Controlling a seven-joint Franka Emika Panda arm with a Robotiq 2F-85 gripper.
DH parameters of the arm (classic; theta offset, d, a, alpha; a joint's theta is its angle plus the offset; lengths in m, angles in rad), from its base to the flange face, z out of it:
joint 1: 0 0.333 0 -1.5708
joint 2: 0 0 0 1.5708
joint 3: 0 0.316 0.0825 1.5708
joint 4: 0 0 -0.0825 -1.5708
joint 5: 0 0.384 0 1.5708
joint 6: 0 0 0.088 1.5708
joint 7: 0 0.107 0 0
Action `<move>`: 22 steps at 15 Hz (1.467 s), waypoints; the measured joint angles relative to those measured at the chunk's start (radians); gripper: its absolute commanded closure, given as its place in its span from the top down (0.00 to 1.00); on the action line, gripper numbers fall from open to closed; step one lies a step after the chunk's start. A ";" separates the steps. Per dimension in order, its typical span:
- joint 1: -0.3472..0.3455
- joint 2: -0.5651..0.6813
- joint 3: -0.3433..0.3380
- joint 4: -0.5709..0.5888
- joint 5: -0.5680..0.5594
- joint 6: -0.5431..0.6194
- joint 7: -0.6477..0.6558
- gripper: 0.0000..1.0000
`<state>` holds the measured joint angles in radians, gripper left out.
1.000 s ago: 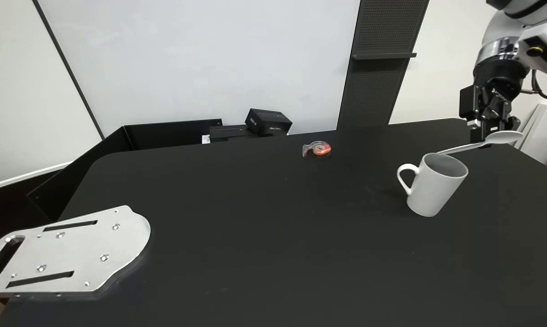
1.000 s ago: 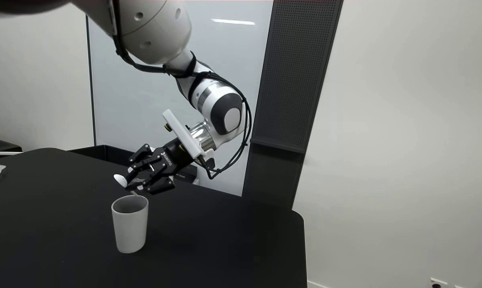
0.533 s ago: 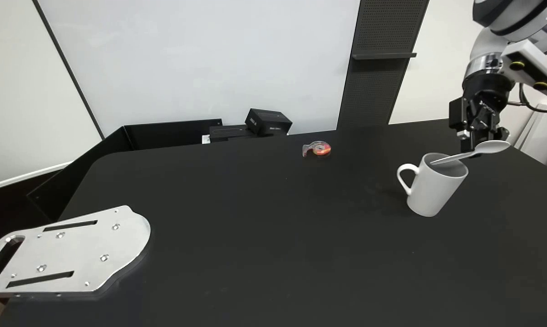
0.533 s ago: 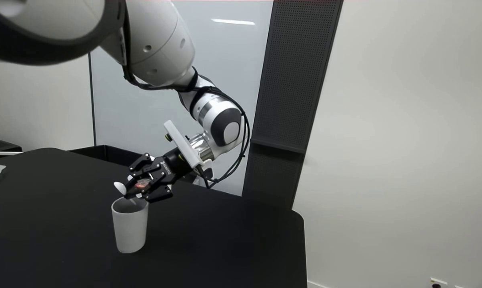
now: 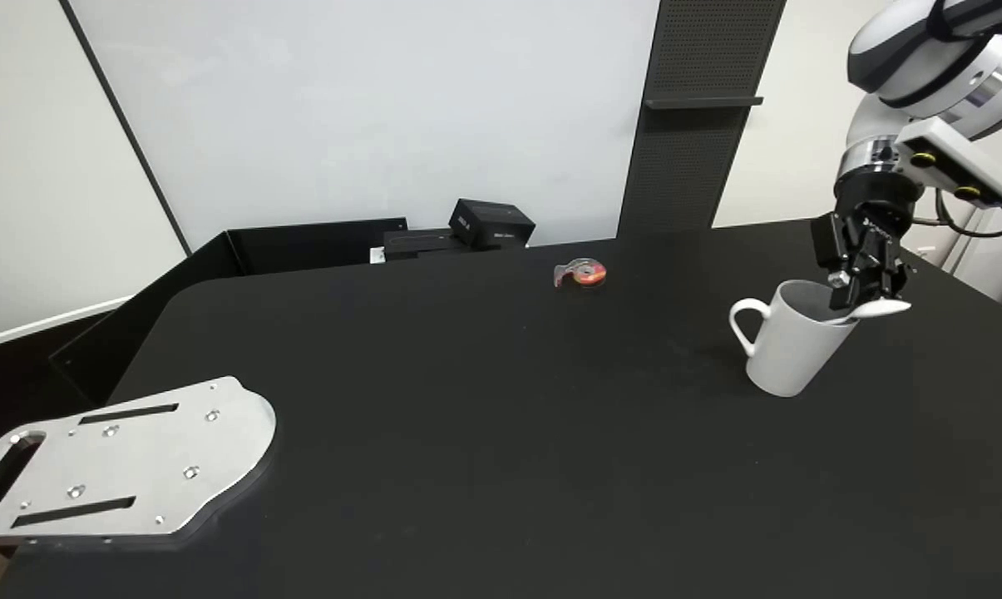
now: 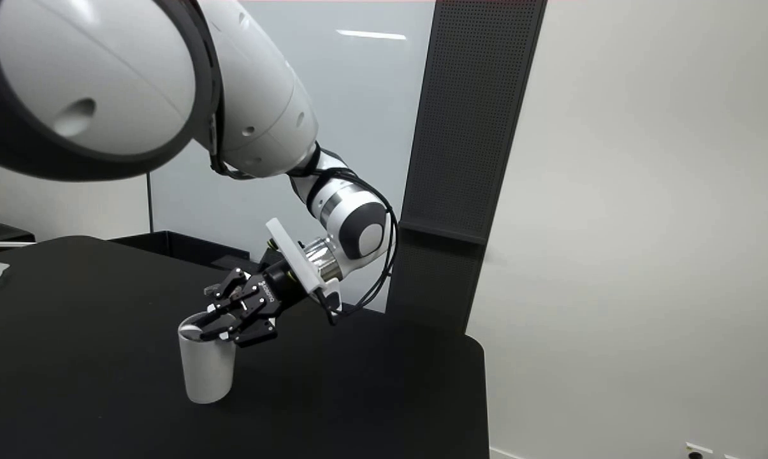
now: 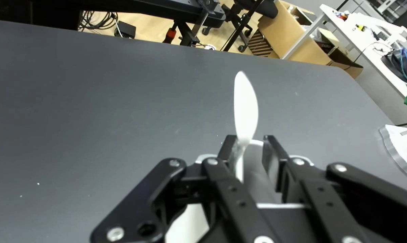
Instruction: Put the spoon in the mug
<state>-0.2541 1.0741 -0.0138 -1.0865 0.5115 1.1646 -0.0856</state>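
The white mug (image 5: pixel 792 358) stands upright on the black table; it also shows in an exterior view (image 6: pixel 208 373) and in the wrist view (image 7: pixel 253 168). My gripper (image 7: pixel 250 145) is at the mug's mouth with its jaws apart. The white spoon (image 7: pixel 245 104) lies against the inner side of one finger, with a gap to the opposite finger. Its bowl (image 5: pixel 881 308) sticks out past the mug's rim and its handle points down into the mug. Most of the handle is hidden by the mug and fingers. In an exterior view the fingertips cover part of the mug's opening (image 6: pixel 204 327).
A tape dispenser (image 5: pixel 581 273) lies on the table (image 5: pixel 467 399) farther back. A metal plate (image 5: pixel 135 466) lies at the table's far end from the mug. A black box (image 5: pixel 492 225) stands behind the table's back edge. The mug's handle (image 5: pixel 742 320) faces away from the arm.
My gripper has moved down to the mug with the spoon. The spoon's handle has gone from above the rim to inside the mug. The jaws now stand apart. The mug is almost unmoved.
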 measured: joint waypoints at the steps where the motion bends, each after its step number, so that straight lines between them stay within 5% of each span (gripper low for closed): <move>1: 0.000 0.003 0.001 0.010 -0.001 -0.006 0.002 0.65; 7: 0.019 -0.015 0.016 0.060 -0.036 -0.007 0.002 1.00; 15: 0.100 -0.140 0.010 0.040 -0.223 0.113 -0.109 1.00; 22: 0.168 -0.318 0.007 -0.192 -0.463 0.452 -0.288 1.00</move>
<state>-0.0861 0.7559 -0.0063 -1.2783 0.0487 1.6169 -0.3739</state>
